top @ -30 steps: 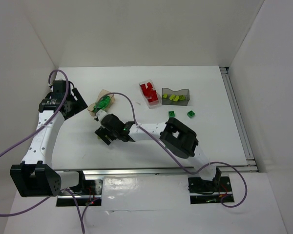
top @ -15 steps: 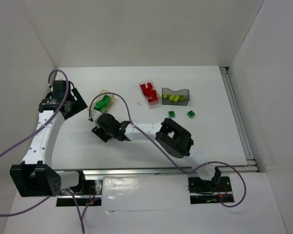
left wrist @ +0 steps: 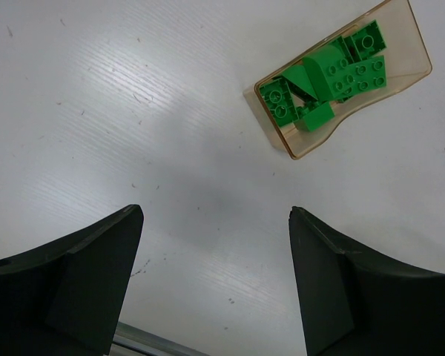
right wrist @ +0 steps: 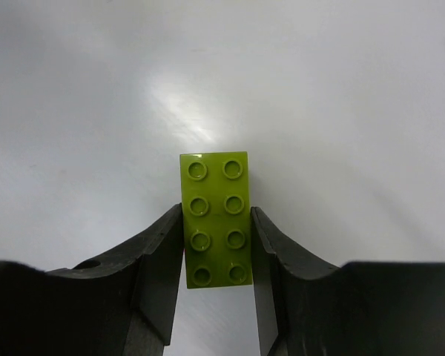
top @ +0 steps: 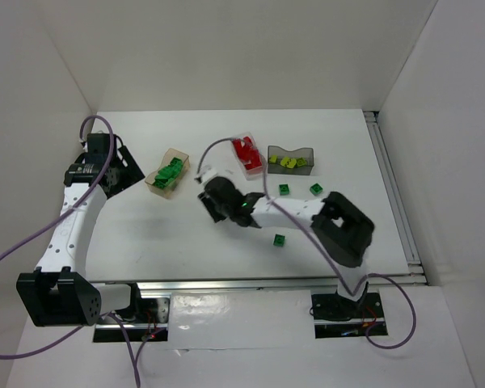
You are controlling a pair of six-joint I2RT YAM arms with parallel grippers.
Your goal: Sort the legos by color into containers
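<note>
– White table (top: 372, 137), white walls all round. Where is the piece in play?

– The lime yellow-green two-by-four studded plastic brick (right wrist: 215, 185) sits in the right gripper (right wrist: 216, 226), studs facing the wrist camera. It is over bare table, between the tan wood-coloured box (left wrist: 414, 59) and the clear plastic box (top: 260, 170). I cannot tell whether it is clear of the surface or touching it.

– How will it handle?

– Light, rigid and glossy, I'd judge. It won't crush, but the smooth walls could slip or pivot. The long flat sides are the place to take it. That is where the fingers (right wrist: 159, 259) press, on its lower half, drawn in to the brick's width.

– And its home?

– Probably the smoky dark grey translucent box (top: 309, 153), which already has lime bricks (top: 287, 162) in it. The clear one holds red bricks (top: 246, 151), the tan one dark green bricks (left wrist: 334, 74).

– Anything else about?

– Three loose dark green bricks (top: 280, 239) lie on the table. The left gripper (left wrist: 215, 215) is spread wide with nothing in it, hanging over bare table near the tan box.
</note>
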